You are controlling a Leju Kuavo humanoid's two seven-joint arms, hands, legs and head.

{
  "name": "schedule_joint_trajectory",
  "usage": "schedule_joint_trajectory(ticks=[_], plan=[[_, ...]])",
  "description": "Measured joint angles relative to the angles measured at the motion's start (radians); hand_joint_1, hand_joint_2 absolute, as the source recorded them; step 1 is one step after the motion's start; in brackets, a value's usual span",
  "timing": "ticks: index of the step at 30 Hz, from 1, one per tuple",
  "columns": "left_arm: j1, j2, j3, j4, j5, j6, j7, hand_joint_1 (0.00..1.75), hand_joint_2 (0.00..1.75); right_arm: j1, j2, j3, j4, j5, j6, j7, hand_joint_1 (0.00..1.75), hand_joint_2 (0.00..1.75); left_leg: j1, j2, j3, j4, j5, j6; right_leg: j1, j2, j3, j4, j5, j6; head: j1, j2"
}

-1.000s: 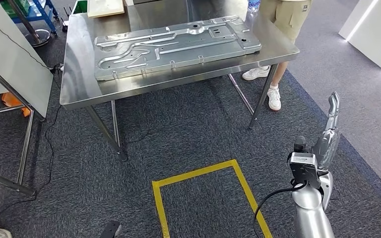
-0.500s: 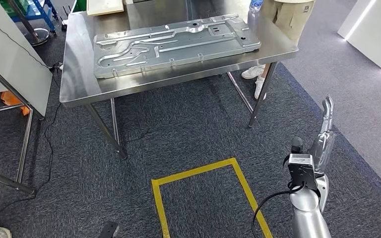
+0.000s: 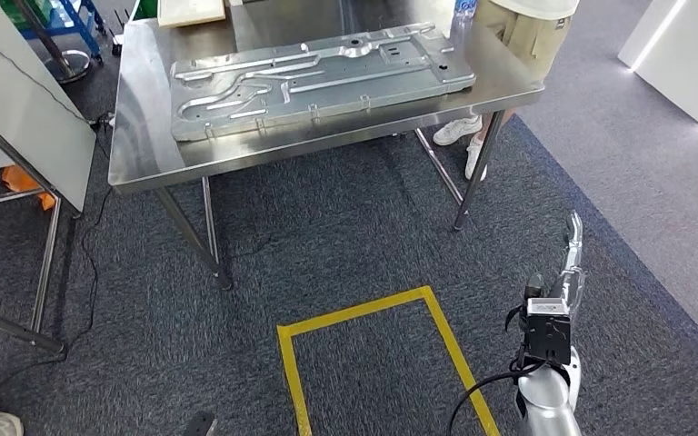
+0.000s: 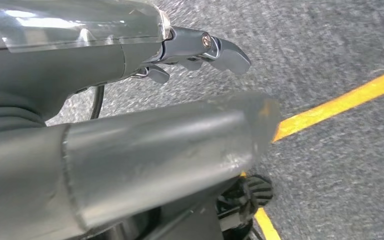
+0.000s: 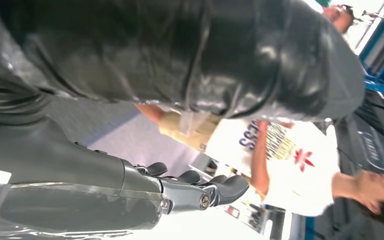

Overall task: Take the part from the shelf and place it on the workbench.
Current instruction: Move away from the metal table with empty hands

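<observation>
Overall: scene logged from the head view, looking down at dark carpet with a steel bench across the upper half.
Part: large stamped metal panel [image 3: 318, 80] lay flat on the workbench [image 3: 145, 154], running from upper left toward upper centre-right of the frame, no hand touching it.
Workbench: polished steel top on thin legs, its near edge crossing the frame just above the middle.
Right hand [image 3: 568, 263]: seen at lower right of the head view, raised over the carpet with fingers stretched out straight and apart, grasping nothing; well apart from the bench.
Right hand, wrist view [image 5: 200, 192]: dark fingers lightly curved, nothing between them.
Left hand [image 4: 200, 50]: hung over the carpet in its wrist view, fingers loosely extended, thumb apart, holding nothing.
Floor mark: yellow tape rectangle [image 3: 363, 313] on the carpet at lower centre, just left of the right arm.
Person: stood at the far right end of the bench, upper right; beige shorts [image 3: 532, 27] and white shoes [image 3: 459, 132] visible.
White board [image 3: 27, 127]: leaned at upper left beside the bench.
</observation>
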Motion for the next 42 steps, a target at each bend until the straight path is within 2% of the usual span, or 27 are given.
schedule_joint_trajectory(ticks=[2,4,6,7,8,9,10,12,13,17,18,20,22,23,24,25,26,28,29,33,34,36,37,38,39,40,42], plan=[[0.003,0.0,0.0,0.0,0.001,0.0,0.001,0.0,0.0,0.005,0.004,0.0,0.007,-0.002,0.0,0.0,0.0,0.0,0.004,0.001,0.006,-0.02,0.013,0.009,0.001,0.0,0.0,-0.003,0.001,0.013,0.0,0.0],[0.003,0.0,0.001,0.0,0.002,0.001,0.002,0.0,0.87,0.006,0.005,-0.001,0.014,-0.007,0.001,0.001,0.0,0.0,0.009,0.005,0.011,-0.041,0.029,0.019,0.002,0.0,-0.02,0.044,-0.035,0.02,0.0,0.0],[0.003,0.0,0.002,0.0,0.002,0.004,0.006,0.0,1.75,0.01,0.006,-0.009,0.023,-0.03,0.007,0.012,0.0,0.0,0.006,0.007,0.008,-0.044,0.033,0.025,0.0,0.0,-0.071,0.159,-0.099,0.024,0.0,0.0],[0.004,0.0,0.004,0.0,0.003,0.008,0.01,0.0,1.75,0.013,0.007,-0.017,0.033,-0.048,0.01,0.021,0.0,0.44,0.005,0.007,0.006,-0.043,0.033,0.026,0.0,0.0,-0.093,0.212,-0.119,0.027,0.0,0.0],[0.006,-0.001,0.005,0.0,0.003,0.013,0.013,0.0,1.75,0.015,0.008,-0.031,0.049,-0.072,0.012,0.03,0.0,0.87,0.004,0.007,0.005,-0.04,0.033,0.026,-0.001,0.0,-0.103,0.238,-0.122,0.029,0.0,0.0],[0.008,-0.001,0.007,0.0,0.004,0.018,0.015,0.0,1.75,0.016,0.009,-0.052,0.07,-0.098,0.012,0.037,0.0,1.31,0.004,0.006,0.004,-0.037,0.032,0.026,-0.002,-0.001,-0.094,0.228,-0.106,0.031,0.0,0.0],[0.009,-0.001,0.008,0.0,0.004,0.023,0.017,0.0,1.75,0.014,0.01,-0.078,0.096,-0.126,0.009,0.04,0.0,1.75,0.005,0.005,0.003,-0.032,0.03,0.025,-0.003,-0.001,-0.068,0.181,-0.076,0.032,0.0,0.0],[0.011,-0.002,0.009,0.0,0.003,0.031,0.021,0.0,1.75,0.002,0.009,-0.147,0.164,-0.182,0.0,0.033,0.0,1.75,0.004,0.004,-0.003,-0.015,0.021,0.018,-0.002,-0.004,-0.004,0.057,-0.029,0.028,0.0,0.0],[0.011,-0.002,0.009,0.0,0.002,0.033,0.023,0.0,1.75,-0.004,0.007,-0.188,0.203,-0.205,-0.001,0.023,0.0,1.75,0.002,0.003,-0.007,-0.007,0.017,0.013,-0.001,-0.004,0.015,0.018,-0.02,0.023,0.0,0.0],[0.013,-0.001,0.011,0.0,0.003,0.036,0.027,0.0,1.75,-0.016,-0.018,-0.349,0.362,-0.245,0.031,-0.045,0.0,1.75,0.0,0.002,-0.014,0.004,0.008,-0.003,0.0,-0.002,0.021,-0.006,-0.017,0.002,0.0,0.0],[0.013,-0.001,0.013,0.0,0.004,0.037,0.027,0.0,1.75,-0.019,-0.024,-0.382,0.397,-0.247,0.047,-0.062,0.0,1.75,0.0,0.002,-0.02,0.019,-0.005,-0.009,-0.002,-0.002,0.022,-0.009,-0.015,-0.004,0.0,0.0],[0.013,0.0,0.016,0.0,0.008,0.038,0.026,0.0,1.75,-0.024,-0.03,-0.436,0.449,-0.245,0.079,-0.089,0.0,1.75,0.005,0.001,-0.059,0.109,-0.062,-0.021,-0.006,-0.002,0.021,-0.014,-0.011,-0.011,0.0,0.0],[0.016,0.0,0.019,0.0,0.013,0.039,0.025,0.0,0.87,-0.025,-0.031,-0.473,0.487,-0.239,0.103,-0.104,0.0,1.75,0.01,0.001,-0.116,0.238,-0.12,-0.03,-0.007,-0.002,0.019,-0.014,-0.011,-0.013,0.0,0.0],[0.018,0.0,0.021,0.0,0.015,0.039,0.025,0.0,0.44,-0.025,-0.031,-0.483,0.504,-0.235,0.111,-0.106,0.0,1.75,0.013,0.001,-0.131,0.272,-0.126,-0.032,-0.007,-0.002,0.019,-0.013,-0.011,-0.013,0.0,0.0],[0.019,0.0,0.024,0.0,0.017,0.04,0.026,0.0,0.0,-0.025,-0.03,-0.491,0.52,-0.229,0.117,-0.105,0.0,1.75,0.014,0.001,-0.128,0.269,-0.112,-0.032,-0.007,-0.001,0.02,-0.013,-0.011,-0.013,0.0,0.0],[0.021,0.0,0.027,0.0,0.019,0.041,0.026,0.0,0.0,-0.025,-0.03,-0.497,0.537,-0.222,0.119,-0.103,0.0,1.75,0.014,0.001,-0.108,0.228,-0.082,-0.03,-0.007,0.0,0.021,-0.013,-0.011,-0.013,0.0,0.0],[0.021,0.0,0.03,0.0,0.021,0.042,0.026,0.0,0.0,-0.026,-0.029,-0.501,0.556,-0.213,0.12,-0.101,0.0,1.75,0.014,0.001,-0.074,0.158,-0.044,-0.025,-0.007,0.001,0.023,-0.013,-0.011,-0.012,0.0,0.0],[0.021,0.0,0.035,0.0,0.025,0.044,0.026,0.0,0.0,-0.03,-0.028,-0.508,0.602,-0.197,0.118,-0.101,0.0,1.75,0.009,0.0,-0.014,0.033,0.0,-0.013,-0.005,0.001,0.024,-0.014,-0.01,-0.006,0.0,0.0],[0.021,0.001,0.038,0.0,0.026,0.044,0.026,0.0,0.0,-0.034,-0.029,-0.512,0.629,-0.192,0.118,-0.104,0.0,1.75,0.007,-0.001,0.0,0.002,0.006,-0.008,-0.005,0.001,0.022,-0.014,-0.009,-0.001,0.0,0.0],[0.029,0.001,0.045,0.0,0.027,0.045,0.025,0.0,0.0,-0.043,-0.029,-0.53,0.731,-0.187,0.118,-0.114,0.0,1.75,0.007,0.001,0.01,-0.029,0.019,0.013,-0.006,0.0,0.021,-0.014,-0.012,0.023,0.0,0.0],[0.029,0.001,0.046,0.0,0.027,0.045,0.025,0.0,0.0,-0.045,-0.03,-0.535,0.751,-0.187,0.119,-0.115,0.0,1.75,0.009,0.002,0.013,-0.039,0.026,0.02,-0.006,0.0,0.01,0.012,-0.031,0.026,0.0,0.0],[0.03,0.0,0.049,0.0,0.027,0.045,0.025,0.0,0.0,-0.048,-0.033,-0.544,0.782,-0.186,0.119,-0.115,0.0,1.75,0.008,0.004,0.013,-0.047,0.032,0.028,-0.006,0.0,-0.039,0.12,-0.095,0.028,0.0,0.0],[0.031,0.0,0.05,0.0,0.027,0.045,0.025,0.0,0.0,-0.048,-0.035,-0.548,0.795,-0.186,0.119,-0.115,0.0,1.75,0.006,0.005,0.012,-0.046,0.032,0.029,-0.006,0.0,-0.068,0.184,-0.123,0.029,0.0,0.0],[0.032,0.0,0.052,0.0,0.027,0.045,0.025,0.0,0.0,-0.048,-0.036,-0.552,0.806,-0.186,0.119,-0.115,0.0,1.75,0.005,0.005,0.011,-0.044,0.032,0.029,-0.006,0.0,-0.087,0.226,-0.134,0.031,0.0,0.0],[0.032,0.0,0.053,0.0,0.027,0.045,0.025,0.0,0.0,-0.048,-0.036,-0.555,0.816,-0.186,0.119,-0.115,0.0,1.31,0.004,0.005,0.01,-0.042,0.031,0.029,-0.006,0.0,-0.09,0.236,-0.127,0.032,0.0,0.0],[0.032,0.0,0.054,0.0,0.027,0.045,0.025,0.0,0.0,-0.048,-0.037,-0.557,0.822,-0.186,0.119,-0.115,0.0,0.87,0.004,0.005,0.01,-0.038,0.029,0.028,-0.007,-0.001,-0.072,0.204,-0.101,0.033,0.0,0.0],[0.032,0.0,0.057,0.0,0.027,0.043,0.024,0.0,0.0,-0.053,-0.039,-0.561,0.835,-0.182,0.117,-0.114,0.0,0.0,0.003,0.004,0.008,-0.025,0.021,0.022,-0.007,-0.001,-0.004,0.078,-0.043,0.031,0.0,0.0]])
